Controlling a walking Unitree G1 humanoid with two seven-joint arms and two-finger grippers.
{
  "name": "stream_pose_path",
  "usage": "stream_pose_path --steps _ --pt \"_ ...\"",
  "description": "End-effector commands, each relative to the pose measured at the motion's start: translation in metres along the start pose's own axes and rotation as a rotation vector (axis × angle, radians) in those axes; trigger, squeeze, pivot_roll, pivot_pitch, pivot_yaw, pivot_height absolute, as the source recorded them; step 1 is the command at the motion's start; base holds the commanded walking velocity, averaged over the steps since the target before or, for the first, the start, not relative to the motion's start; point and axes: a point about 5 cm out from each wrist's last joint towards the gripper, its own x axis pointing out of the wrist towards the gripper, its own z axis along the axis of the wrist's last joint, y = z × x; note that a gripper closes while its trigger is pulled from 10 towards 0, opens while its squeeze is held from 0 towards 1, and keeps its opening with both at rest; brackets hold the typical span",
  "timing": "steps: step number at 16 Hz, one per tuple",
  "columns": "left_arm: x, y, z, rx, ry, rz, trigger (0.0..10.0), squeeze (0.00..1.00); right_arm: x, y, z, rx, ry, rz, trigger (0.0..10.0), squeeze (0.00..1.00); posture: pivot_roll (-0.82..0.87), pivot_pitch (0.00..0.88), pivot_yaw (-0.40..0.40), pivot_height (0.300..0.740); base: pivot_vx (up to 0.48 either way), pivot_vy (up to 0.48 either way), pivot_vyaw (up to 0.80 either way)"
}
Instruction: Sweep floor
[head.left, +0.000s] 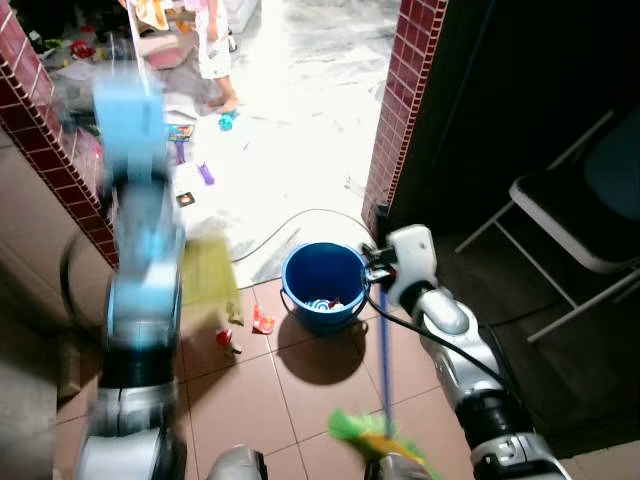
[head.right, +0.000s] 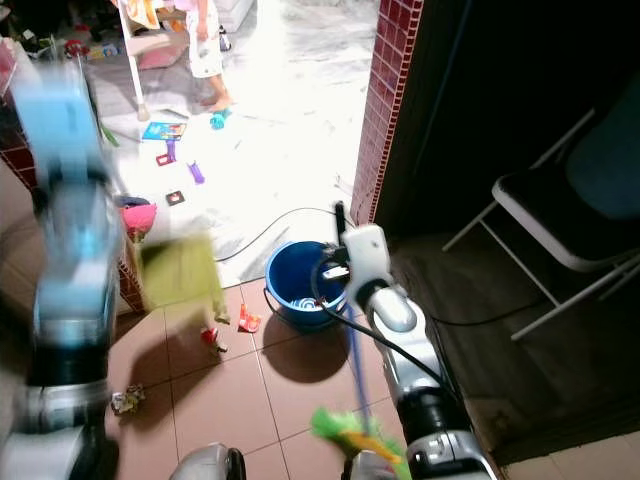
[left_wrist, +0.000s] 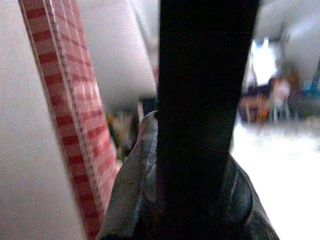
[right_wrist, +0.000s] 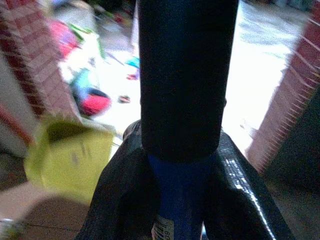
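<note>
My right gripper is shut on a broom's blue handle, just right of a blue bucket. The broom's green bristles sit low by my body. My left arm is raised and motion-blurred. In the left wrist view my left gripper is shut on a black handle. A yellow-green dustpan hangs blurred beside that arm, above the tiles. Red wrappers and a crumpled scrap lie on the brown tiles.
A red brick pillar stands right of the bucket, another brick wall on the left. A folding chair is in the dark at right. A cable, toys and a person's legs are on the bright floor beyond.
</note>
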Motion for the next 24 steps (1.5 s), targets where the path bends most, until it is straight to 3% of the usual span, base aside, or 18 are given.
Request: stream_pose_path --steps 1,3,4,6,8,9,14,18,19,24 --pt "-0.008 0.001 0.001 -0.014 0.010 -0.004 10.0 0.00 0.009 0.008 0.025 0.011 -0.120 0.054 10.0 0.00 -0.03 0.037 0.001 0.740 0.000 0.000 0.00" --pt "-0.034 -0.002 -0.024 -0.022 0.115 -0.050 10.0 0.00 0.004 0.007 0.026 0.016 -0.157 0.030 10.0 0.00 -0.03 0.030 -0.006 0.740 0.000 0.000 0.00" --pt "-0.044 -0.005 -0.030 0.031 0.112 -0.115 10.0 0.00 0.000 0.008 0.025 0.013 -0.172 0.030 10.0 0.00 -0.04 0.029 -0.002 0.740 0.000 0.000 0.46" --pt "-0.076 -0.009 -0.058 0.037 0.222 -0.228 10.0 0.00 -0.010 0.011 0.020 0.025 -0.176 0.021 10.0 0.00 -0.05 0.027 0.005 0.740 0.000 0.000 0.79" --pt "-0.085 -0.011 -0.065 0.023 0.254 -0.240 10.0 0.00 -0.014 0.013 0.017 0.035 -0.180 0.010 10.0 0.00 -0.06 0.016 0.008 0.740 0.000 0.000 0.79" --pt "-0.090 -0.016 -0.072 -0.049 0.300 -0.269 10.0 0.00 -0.013 0.014 0.018 0.057 -0.192 -0.003 10.0 0.00 -0.06 0.008 0.007 0.740 0.000 0.000 0.79" --pt "-0.097 -0.032 -0.083 -0.114 0.293 -0.409 10.0 0.00 0.000 0.019 0.038 0.083 -0.272 -0.030 10.0 0.00 -0.05 0.000 0.008 0.740 0.000 0.000 0.79" --pt "-0.092 -0.030 -0.086 -0.111 0.315 -0.367 10.0 0.00 -0.003 0.001 0.057 0.001 -0.334 -0.157 10.0 0.00 -0.06 0.007 0.025 0.740 0.000 0.000 0.79" --pt "-0.092 -0.027 -0.089 -0.096 0.336 -0.331 10.0 0.00 -0.007 -0.008 0.055 -0.005 -0.324 -0.220 10.0 0.00 -0.06 0.010 0.026 0.740 0.000 0.000 0.79" --pt "-0.090 -0.026 -0.092 -0.092 0.374 -0.287 10.0 0.00 -0.013 -0.013 0.042 -0.019 -0.274 -0.337 10.0 0.00 -0.06 0.021 0.026 0.740 0.000 0.000 0.72"
